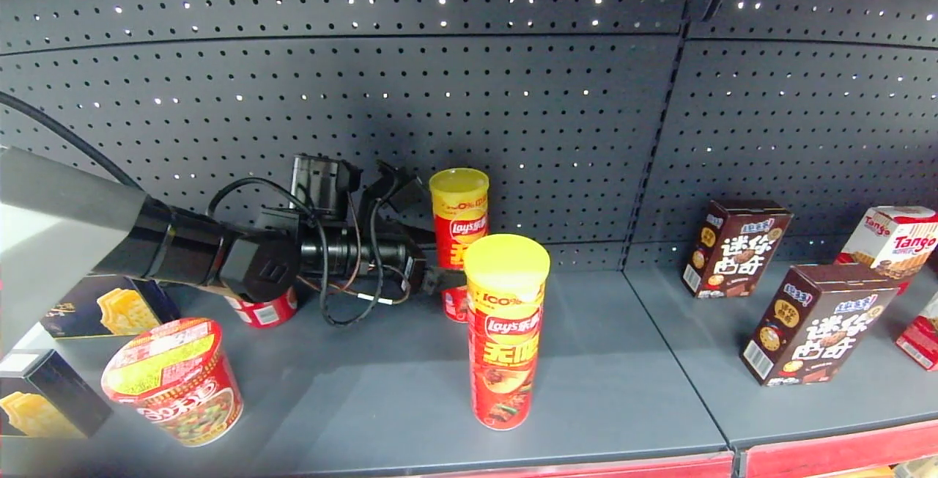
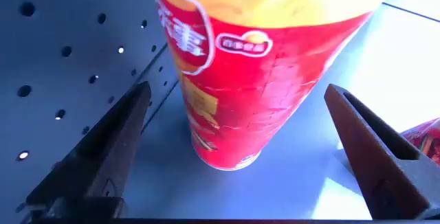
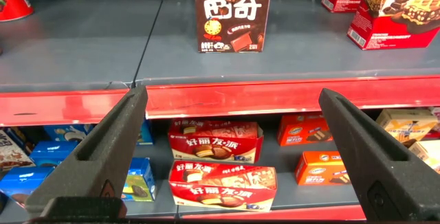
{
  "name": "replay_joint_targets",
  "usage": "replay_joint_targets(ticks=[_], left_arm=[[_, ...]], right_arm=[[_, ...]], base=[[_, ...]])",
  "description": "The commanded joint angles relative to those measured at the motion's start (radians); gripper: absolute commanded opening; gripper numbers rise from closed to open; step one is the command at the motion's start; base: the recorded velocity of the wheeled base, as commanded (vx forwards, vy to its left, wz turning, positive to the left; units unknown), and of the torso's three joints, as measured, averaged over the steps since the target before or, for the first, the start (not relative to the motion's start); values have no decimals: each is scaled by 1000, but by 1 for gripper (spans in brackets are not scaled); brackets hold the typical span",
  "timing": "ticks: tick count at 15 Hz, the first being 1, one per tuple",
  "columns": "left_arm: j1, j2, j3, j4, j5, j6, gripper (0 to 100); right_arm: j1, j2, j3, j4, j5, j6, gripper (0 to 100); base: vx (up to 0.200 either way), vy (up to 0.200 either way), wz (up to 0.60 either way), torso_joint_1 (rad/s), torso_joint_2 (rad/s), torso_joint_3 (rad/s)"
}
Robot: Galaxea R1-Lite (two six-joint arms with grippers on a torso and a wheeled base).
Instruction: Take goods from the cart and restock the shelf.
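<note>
Left arm lies low across the shelf from the left side, reaching to the rear chip can, which stands upright close to the pegboard. Left gripper is spread wide around the base of that can; its fingers flank the can with a clear gap on each side, so it has hold of nothing. A front chip can of the same kind stands upright just ahead of the rear one and slightly to the right, partly covering its lower half in the head view. Beneath the left arm sits a small red cup. A larger noodle cup stands tilted near the shelf's front left, with two dark cracker boxes at the left edge. On the next shelf section to the right stand two brown cookie boxes, well apart from the cans, and a wafer box behind them. Right gripper is fully spread and empty, held off in front of the shelf's red edge strip; pie boxes show on the lower shelf beyond it.
</note>
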Motion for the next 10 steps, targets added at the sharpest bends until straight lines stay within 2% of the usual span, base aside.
replay_joint_targets(ticks=[1,6,7,10], left_arm=[[19,-31,6,-2,0,0,100],[70,-114,47,0,0,6,100],[84,-142,82,4,0,20,100],[94,-165,110,0,1,25,100]], right_arm=[[0,1,0,0,0,0,100],[0,1,0,0,0,0,100],[0,1,1,0,0,0,100],[0,1,1,0,0,0,100]], base=[[0,0,0,0,0,0],[0,0,0,0,0,0],[0,0,0,0,0,0],[0,0,0,0,0,0]])
